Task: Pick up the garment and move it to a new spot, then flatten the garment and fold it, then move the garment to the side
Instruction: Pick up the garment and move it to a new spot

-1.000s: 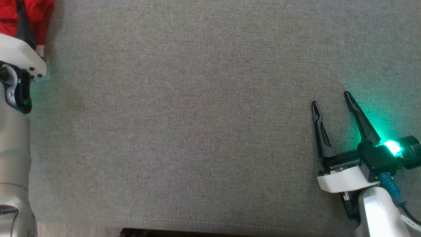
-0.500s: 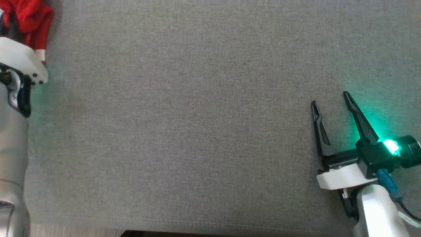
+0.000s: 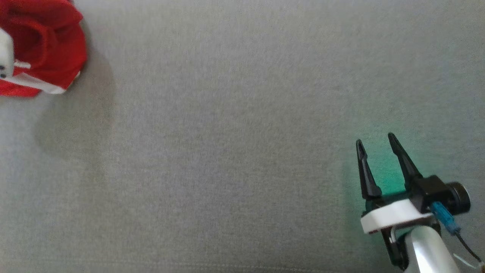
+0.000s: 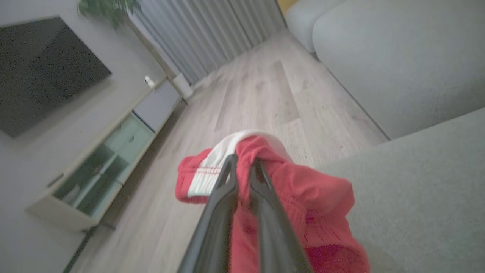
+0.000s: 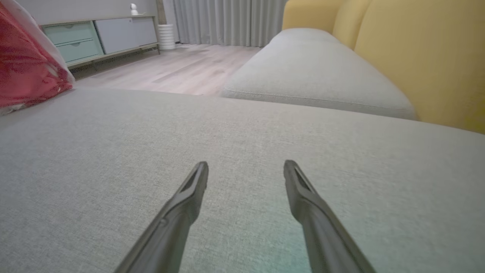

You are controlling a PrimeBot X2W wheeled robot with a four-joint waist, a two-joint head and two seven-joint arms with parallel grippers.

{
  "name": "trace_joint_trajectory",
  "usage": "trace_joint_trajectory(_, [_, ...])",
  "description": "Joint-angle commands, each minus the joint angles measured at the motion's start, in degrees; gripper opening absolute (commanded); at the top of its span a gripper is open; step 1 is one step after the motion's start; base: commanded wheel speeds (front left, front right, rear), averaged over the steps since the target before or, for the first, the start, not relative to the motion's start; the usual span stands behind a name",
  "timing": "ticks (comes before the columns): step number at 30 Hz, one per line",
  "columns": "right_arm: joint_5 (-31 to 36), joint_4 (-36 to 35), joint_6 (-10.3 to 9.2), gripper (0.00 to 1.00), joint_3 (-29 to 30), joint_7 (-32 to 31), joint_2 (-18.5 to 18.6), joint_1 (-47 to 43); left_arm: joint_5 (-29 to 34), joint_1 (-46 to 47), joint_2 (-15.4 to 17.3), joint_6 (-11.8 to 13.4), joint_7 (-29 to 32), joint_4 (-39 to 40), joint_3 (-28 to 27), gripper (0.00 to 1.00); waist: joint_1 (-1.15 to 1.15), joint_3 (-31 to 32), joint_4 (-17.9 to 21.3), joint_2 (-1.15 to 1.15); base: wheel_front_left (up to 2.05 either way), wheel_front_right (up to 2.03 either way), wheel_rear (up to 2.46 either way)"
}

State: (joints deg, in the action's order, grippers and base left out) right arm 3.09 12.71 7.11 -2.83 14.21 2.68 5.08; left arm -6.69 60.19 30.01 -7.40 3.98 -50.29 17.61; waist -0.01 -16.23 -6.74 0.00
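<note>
The red garment [image 3: 45, 45], trimmed with a white band, is seen at the 10 o'clock corner of the head view, over the far left part of the grey sofa seat [image 3: 242, 151]. A soft shadow is cast on the seat at about 5 o'clock from it.

In the left wrist view the left claw [image 4: 244, 161] is shown clamped on the garment [image 4: 303, 197]. The two dark fingers [image 4: 221, 197] are pressed nearly together, with a fold of red cloth and white band pinched at their tips, and the rest of the cloth is draped around and below them. Whether the cloth touches the seat cannot be told. Behind it, a wooden floor [image 4: 257, 98] is seen at 12 o'clock, a low cabinet [image 4: 106, 167] at 9 o'clock and a dark screen [image 4: 45, 68] at 10 o'clock.

The right claw [image 3: 375, 139] is found at 4 o'clock in the head view, well apart from the garment, with its fingers spread and pointed toward 12 o'clock. A green glow [image 3: 382, 170] is thrown on the seat between them.

In the right wrist view the same claw [image 5: 246, 165] is seen parted over bare seat fabric. The garment [image 5: 22, 72] is glimpsed at 10 o'clock, and a second grey cushion [image 5: 314, 72] with yellow backrests [image 5: 416, 49] is seen at 1 o'clock.
</note>
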Motion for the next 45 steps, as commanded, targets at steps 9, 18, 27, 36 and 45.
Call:
trace_joint_trajectory(9, [-4.24, 0.44, 0.37, 1.0, 1.53, 0.77, 0.21, -4.44, -7.79, 3.18, 6.1, -0.07, 4.11, 13.68, 14.33, 0.0, 0.01, 16.32, 8.2, 0.0, 0.0, 0.0, 0.0])
trace_joint_trajectory(18, [-4.59, -0.21, 0.37, 1.0, 3.57, 0.78, 0.21, -6.6, -17.63, 3.74, 4.29, -0.08, 2.86, 26.75, 25.2, 0.0, 0.01, 18.08, 14.73, 0.0, 0.0, 0.0, 0.0])
trace_joint_trajectory(27, [-5.19, -0.62, 0.37, 1.0, 2.91, 0.78, 0.21, -7.21, -20.06, -5.33, -2.9, 0.78, -7.38, 31.83, 30.05, 0.0, 0.01, 15.28, 16.7, 0.0, 0.0, 0.0, 0.0])
trace_joint_trajectory(36, [-5.82, -0.38, 0.37, 1.0, 2.68, 0.78, 0.2, -6.37, -17.75, -24.9, -7.85, 7.65, -17.58, 22.5, 36.29, 0.0, 0.01, 11.99, 15.36, 0.0, 0.0, 0.0, 0.0])
trace_joint_trajectory(45, [-4.98, 0.35, 0.37, 1.0, 3.05, 0.79, 0.2, -5.71, -17.02, -31.47, -9.56, 9.51, -18.95, 17.74, 33.03, 0.0, 0.01, 10.87, 13.14, 0.0, 0.0, 0.0, 0.0])
